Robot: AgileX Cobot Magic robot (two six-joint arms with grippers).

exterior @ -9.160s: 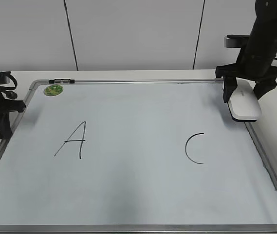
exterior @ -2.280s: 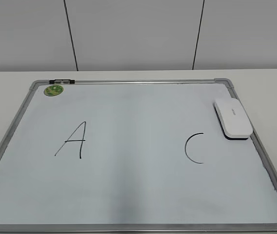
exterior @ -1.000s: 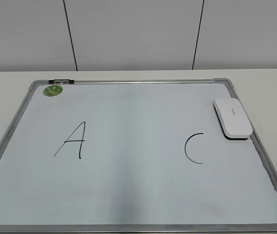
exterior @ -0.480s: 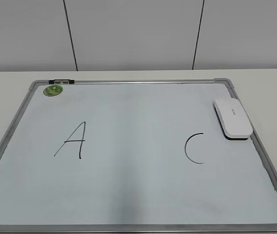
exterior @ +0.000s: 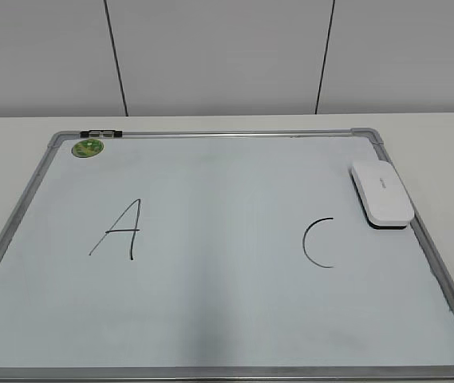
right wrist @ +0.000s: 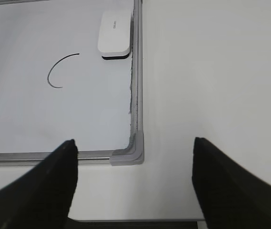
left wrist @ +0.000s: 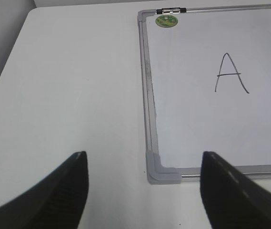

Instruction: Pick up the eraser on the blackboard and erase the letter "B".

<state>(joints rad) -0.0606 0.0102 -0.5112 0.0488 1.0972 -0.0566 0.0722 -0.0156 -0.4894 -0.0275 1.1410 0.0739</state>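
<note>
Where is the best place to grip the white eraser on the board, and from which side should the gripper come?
Probably from above, closing across the two long sides of the eraser. It lies flat on the whiteboard beside the right frame, so the narrow width suits open jaws best.

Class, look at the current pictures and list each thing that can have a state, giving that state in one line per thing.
Eraser: lying flat on the board by its right edge, not held.
Whiteboard: flat on the table, showing only an A and a C; no B visible.
Green magnet: stuck at the top-left corner.
Left gripper: open, empty.
Right gripper: open, empty.
</note>
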